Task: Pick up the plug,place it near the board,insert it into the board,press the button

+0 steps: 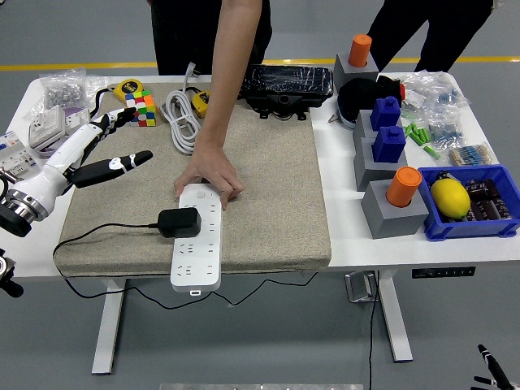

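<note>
Over the mat's left edge, the left hand (101,154) hovered with fingers spread (nothing held). Further right, the black plug (179,222) sat inserted in the white board (197,248), whose far end a person's hand (210,175) pinned.

One power strip (197,238), one plug (179,222), two orange cylinders (403,186), two blue blocks (388,142), one lemon (450,197).
</note>
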